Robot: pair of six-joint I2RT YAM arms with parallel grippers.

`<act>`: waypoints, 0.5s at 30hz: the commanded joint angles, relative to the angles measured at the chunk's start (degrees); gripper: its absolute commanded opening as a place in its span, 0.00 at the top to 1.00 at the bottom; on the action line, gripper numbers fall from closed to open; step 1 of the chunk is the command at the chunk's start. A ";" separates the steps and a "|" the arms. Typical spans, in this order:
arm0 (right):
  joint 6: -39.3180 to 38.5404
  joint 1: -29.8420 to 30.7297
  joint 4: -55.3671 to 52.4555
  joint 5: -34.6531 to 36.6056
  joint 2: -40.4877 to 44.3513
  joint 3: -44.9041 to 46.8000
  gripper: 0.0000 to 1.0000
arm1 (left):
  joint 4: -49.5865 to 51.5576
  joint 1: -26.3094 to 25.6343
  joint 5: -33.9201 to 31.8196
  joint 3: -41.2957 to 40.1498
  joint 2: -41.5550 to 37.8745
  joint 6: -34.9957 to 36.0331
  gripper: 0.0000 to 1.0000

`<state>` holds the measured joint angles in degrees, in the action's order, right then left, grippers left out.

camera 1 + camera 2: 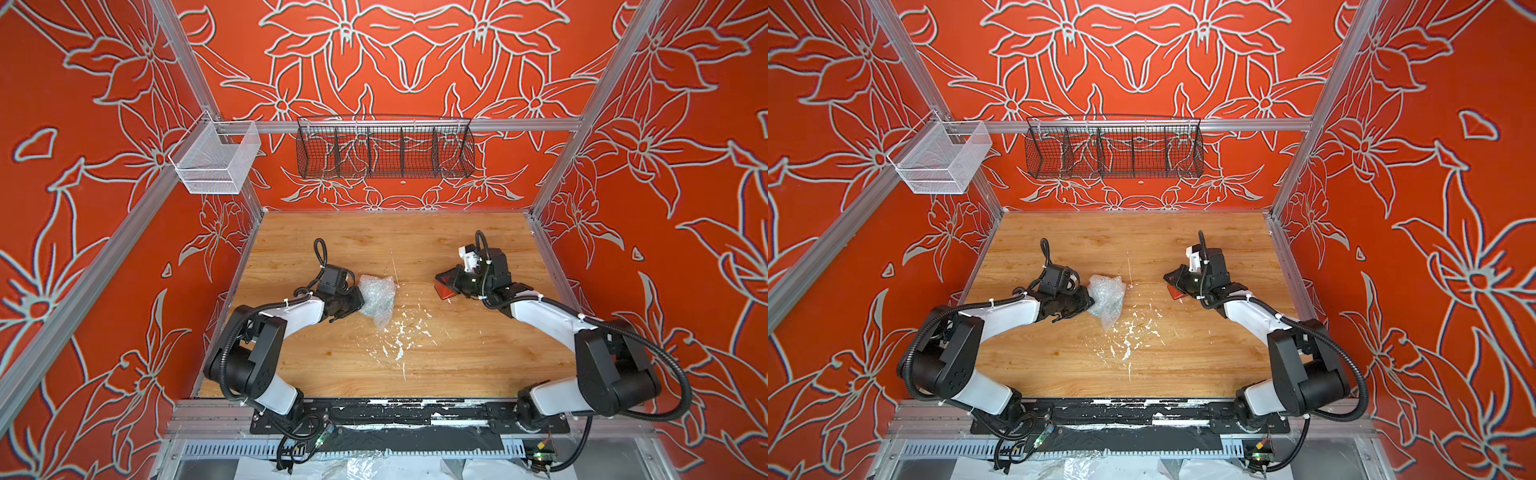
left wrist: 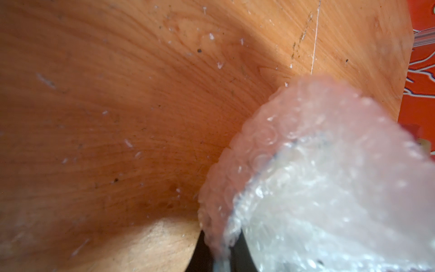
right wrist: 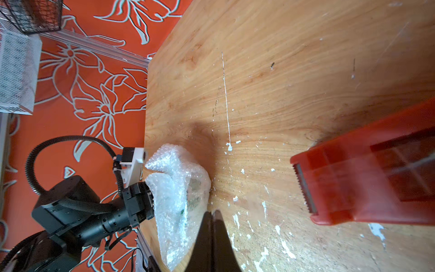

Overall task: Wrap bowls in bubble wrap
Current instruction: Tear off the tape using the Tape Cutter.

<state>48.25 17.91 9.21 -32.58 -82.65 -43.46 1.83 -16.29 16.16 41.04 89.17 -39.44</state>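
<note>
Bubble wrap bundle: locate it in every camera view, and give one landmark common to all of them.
Top view: bubble wrap left of the table's middle.
Top view: bubble wrap in the same spot, left of middle.
Left wrist: close up and blurred, filling much of the picture.
Right wrist: whole bundle, in front of the left arm.
Shared landmark: the thin white line on the wood beside it.

The counter (image 1: 457, 357) is wood-grained, mostly matt, scuffed with white flecks. The bubble wrap (image 1: 377, 296) is clear, shiny, crinkled plastic. The tape dispenser (image 3: 353, 188) is smooth translucent red plastic with a toothed grey edge.
</note>
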 commanded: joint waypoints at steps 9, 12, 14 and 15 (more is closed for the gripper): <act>2.16 5.08 5.96 2.74 -5.84 1.44 1.00 | 8.46 -0.84 -1.24 -1.73 3.21 1.30 0.98; 2.26 5.80 7.04 3.37 -7.61 1.45 1.00 | 8.46 -0.84 -0.97 -1.65 3.38 1.28 0.98; 2.02 6.04 7.40 4.07 -8.68 1.24 1.00 | 8.46 -0.84 -1.02 -1.64 3.28 1.36 0.98; 1.89 6.08 7.28 4.47 -9.28 1.12 1.00 | 8.52 -0.84 -1.13 -1.69 3.15 1.38 0.98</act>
<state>49.54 23.35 14.52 -29.04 -90.61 -42.59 1.85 -16.29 16.56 41.32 89.43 -39.31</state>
